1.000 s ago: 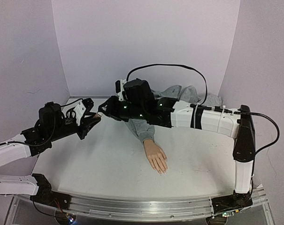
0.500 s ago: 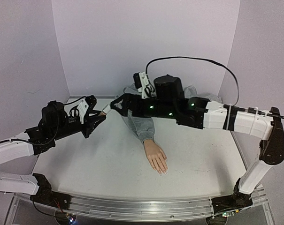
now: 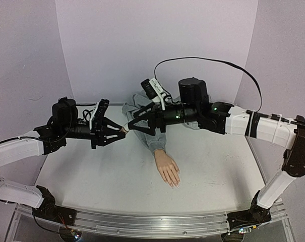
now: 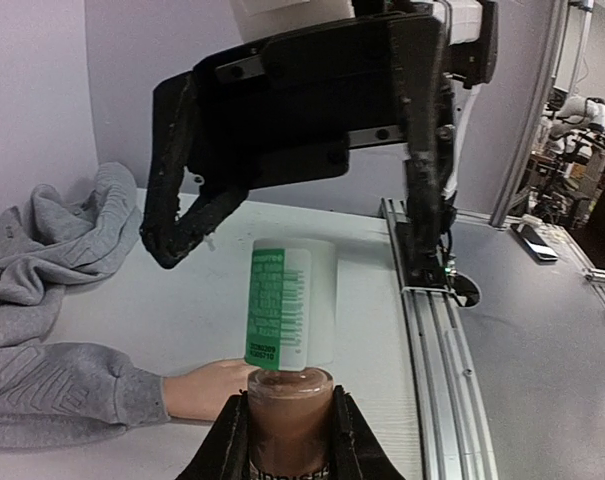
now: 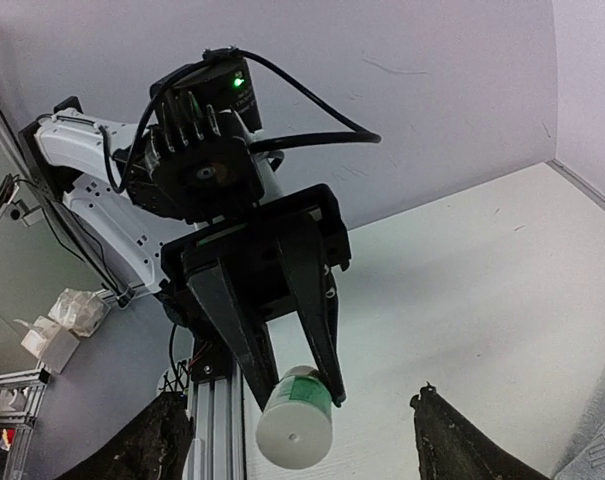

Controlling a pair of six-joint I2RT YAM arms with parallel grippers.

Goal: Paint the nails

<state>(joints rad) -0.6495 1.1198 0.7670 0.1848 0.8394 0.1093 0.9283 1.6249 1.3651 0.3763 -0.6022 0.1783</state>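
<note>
My left gripper is shut on a small glass bottle of brown polish with a white, green-labelled cap, held in the air pointing right. My right gripper faces it, open, its fingers standing wide on either side of the cap without touching it. The flesh-coloured mannequin hand lies flat on the table below, with a grey sleeve. Its pale nails point toward the near edge. In the left wrist view the hand shows behind the bottle, nails hidden.
The grey sweatshirt is bunched at the back of the white table, against the rear wall. An aluminium rail runs along the near edge. Pale walls close in the back and both sides.
The right gripper has gone from shut to open, and its arm has lifted and straightened to the right. The left arm has carried the bottle right, so it now faces the right gripper.
</note>
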